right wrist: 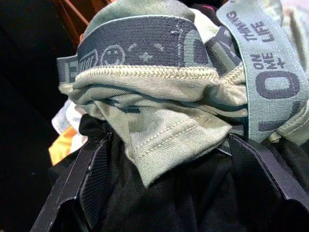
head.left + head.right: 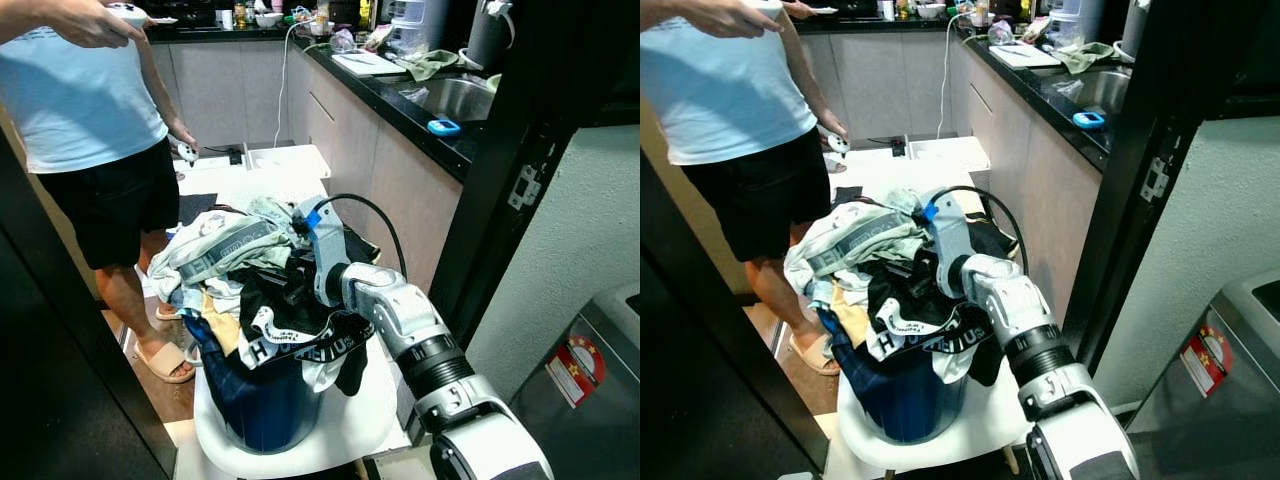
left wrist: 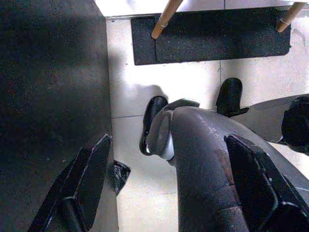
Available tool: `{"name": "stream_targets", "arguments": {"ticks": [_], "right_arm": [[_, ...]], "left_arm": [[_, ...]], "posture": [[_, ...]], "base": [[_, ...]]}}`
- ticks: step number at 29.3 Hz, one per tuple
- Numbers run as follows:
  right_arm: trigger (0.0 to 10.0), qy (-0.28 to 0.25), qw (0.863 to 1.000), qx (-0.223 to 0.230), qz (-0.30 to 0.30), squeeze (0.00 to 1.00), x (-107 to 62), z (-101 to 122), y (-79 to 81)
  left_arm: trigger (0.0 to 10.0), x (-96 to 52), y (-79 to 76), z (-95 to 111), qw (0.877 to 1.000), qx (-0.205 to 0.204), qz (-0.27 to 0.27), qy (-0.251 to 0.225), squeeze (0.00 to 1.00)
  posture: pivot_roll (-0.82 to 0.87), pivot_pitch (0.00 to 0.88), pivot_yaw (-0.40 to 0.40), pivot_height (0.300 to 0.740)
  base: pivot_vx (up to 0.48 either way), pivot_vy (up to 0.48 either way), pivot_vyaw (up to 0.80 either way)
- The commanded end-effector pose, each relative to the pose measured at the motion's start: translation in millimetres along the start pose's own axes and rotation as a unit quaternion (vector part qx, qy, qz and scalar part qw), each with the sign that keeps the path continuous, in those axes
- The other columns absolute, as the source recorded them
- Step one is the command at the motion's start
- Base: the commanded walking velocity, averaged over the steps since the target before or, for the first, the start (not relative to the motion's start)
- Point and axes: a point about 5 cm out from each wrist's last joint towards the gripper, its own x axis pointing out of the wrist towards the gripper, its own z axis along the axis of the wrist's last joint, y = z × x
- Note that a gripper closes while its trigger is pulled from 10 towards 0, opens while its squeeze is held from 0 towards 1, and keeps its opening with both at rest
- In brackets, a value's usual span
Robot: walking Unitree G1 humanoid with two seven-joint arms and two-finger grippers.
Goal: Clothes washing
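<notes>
Head views: right arm (image 2: 400, 320) reaches forward over a dark blue basket (image 2: 265, 405) heaped with laundry (image 2: 255, 290). Basket sits on a white stool (image 2: 355, 420) on the kitchen floor, next to the counter (image 2: 420, 115) with its sink (image 2: 455, 95). Right gripper (image 2: 297, 262) is buried in the top of the pile, just beside a pale green garment (image 2: 225, 245) with a grey waistband; fingertips hidden by cloth from here. A black piece with a white-lettered band (image 2: 305, 345) hangs over the basket's near rim. A person (image 2: 95, 110) in a light blue shirt and black shorts stands behind the basket on the robot's left, one hand (image 2: 85, 22) raised holding a white controller, the other low with a second one. Grey appliance (image 2: 590, 370) at the right edge

Left wrist view: left gripper (image 3: 169, 193) points down at a pale tiled floor (image 3: 130, 101), fingers (image 3: 89, 179) spread wide with nothing between them. The robot's own dark leg (image 3: 207, 164) and black feet show below, plus a dark mat (image 3: 212, 34) and two wooden legs

Right wrist view: right gripper (image 1: 169, 193) spread wide, both fingers (image 1: 94, 169) pressed into black cloth (image 1: 183, 198), the folded pale green garment (image 1: 169, 101) lying between them. Not closed on it. Orange fabric (image 1: 60, 147) at the side
</notes>
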Motion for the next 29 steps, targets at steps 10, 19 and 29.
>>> {"name": "stream_targets", "arguments": {"ticks": [10, 19, 29], "right_arm": [[10.0, -0.057, 0.99, 0.12, 0.051, 0.0, 3.3, 23.1, 20.4], [10.0, -0.103, 0.968, 0.203, 0.106, 0.0, 2.6, 40.6, 36.8], [10.0, -0.065, 0.981, 0.173, 0.06, 0.0, 9.6, 22.6, 46.1]], "left_arm": [[10.0, -1.7, -5.1, -10.3, 1.0, -0.007, -0.008, 0.016, 0.0], [10.0, -1.8, -3.2, -10.1, 1.0, -0.004, -0.008, 0.016, 0.0], [10.0, -1.3, -3.6, -8.0, 1.0, -0.003, -0.009, 0.014, 0.0]], "posture": [[0.0, 0.0, -0.071, 0.74], [0.0, 0.0, -0.07, 0.74], [0.0, 0.0, -0.072, 0.74]], "base": [[0.0, 0.0, 0.0], [0.0, 0.0, 0.0], [0.0, 0.0, 0.0]]}}
